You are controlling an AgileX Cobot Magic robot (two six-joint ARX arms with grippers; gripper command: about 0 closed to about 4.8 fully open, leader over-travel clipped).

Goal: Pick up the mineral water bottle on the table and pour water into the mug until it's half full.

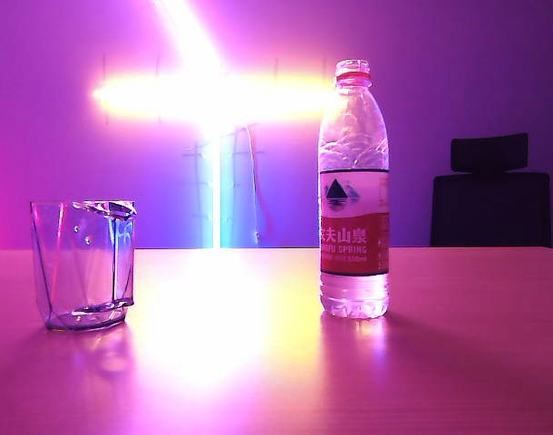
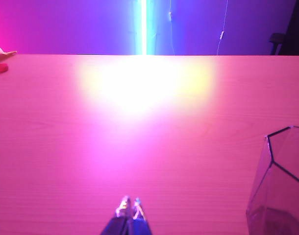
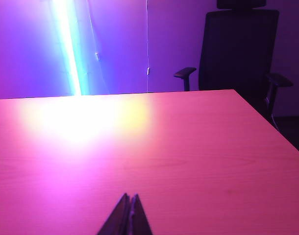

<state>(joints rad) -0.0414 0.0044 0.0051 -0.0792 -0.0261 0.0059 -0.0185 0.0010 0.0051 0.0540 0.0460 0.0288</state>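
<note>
The left claw (image 2: 129, 204) hovers low over the table (image 2: 139, 147), tips pressed together and empty, with the mug (image 2: 282, 186) just beside it. The right claw (image 3: 130, 203) is likewise pinched closed on nothing, over bare table. In the exterior view the bottle (image 1: 354, 195) stands upright and uncapped, right of centre, well apart from the mug (image 1: 83, 265) on the left. With the cap off, squeezing the thin plastic or tilting early would likely spill water; a hard nudge could topple it.
</note>
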